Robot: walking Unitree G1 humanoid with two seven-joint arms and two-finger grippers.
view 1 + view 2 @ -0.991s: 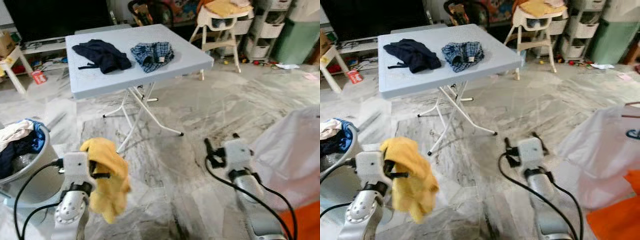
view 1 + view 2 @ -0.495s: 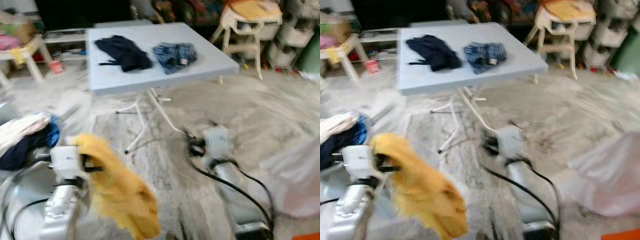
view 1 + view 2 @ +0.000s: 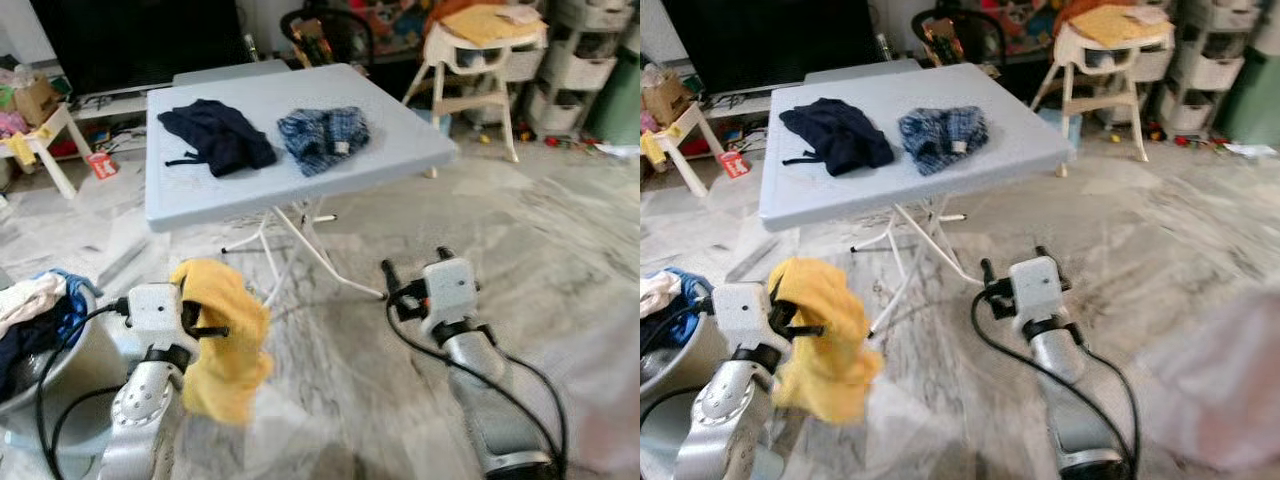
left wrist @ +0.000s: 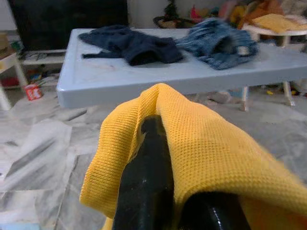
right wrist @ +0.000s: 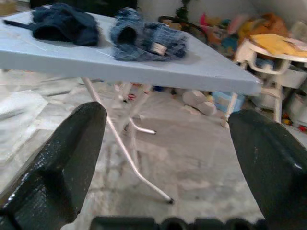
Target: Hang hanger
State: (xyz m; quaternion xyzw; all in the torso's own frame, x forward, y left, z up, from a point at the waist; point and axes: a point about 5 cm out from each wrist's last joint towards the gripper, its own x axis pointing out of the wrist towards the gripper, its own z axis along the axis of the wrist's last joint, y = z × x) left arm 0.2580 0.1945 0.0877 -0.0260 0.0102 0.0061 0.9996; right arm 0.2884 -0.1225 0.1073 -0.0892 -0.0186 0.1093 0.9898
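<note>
A yellow cloth (image 3: 226,338) hangs from my left gripper (image 3: 197,322), which is shut on it low at the front left. In the left wrist view the yellow cloth (image 4: 211,153) drapes over both black fingers (image 4: 146,177) and leaves each partly in view. My right gripper (image 3: 415,264) is open and holds nothing, hovering above the marble floor in front of the table. Its two fingers (image 5: 62,163) stand wide apart in the right wrist view, pointing toward the table's legs.
A light blue folding table (image 3: 200,195) stands ahead with a navy garment (image 3: 215,135) and a blue plaid garment (image 3: 322,135) on it. A grey basket (image 3: 55,360) of clothes sits at my left. A white high chair (image 3: 475,60) stands at the back right.
The camera has swung and steadied, so the whole scene has shifted. The yellow cloth swung out and now hangs straight down. The white garment at the right has slid mostly out of view.
</note>
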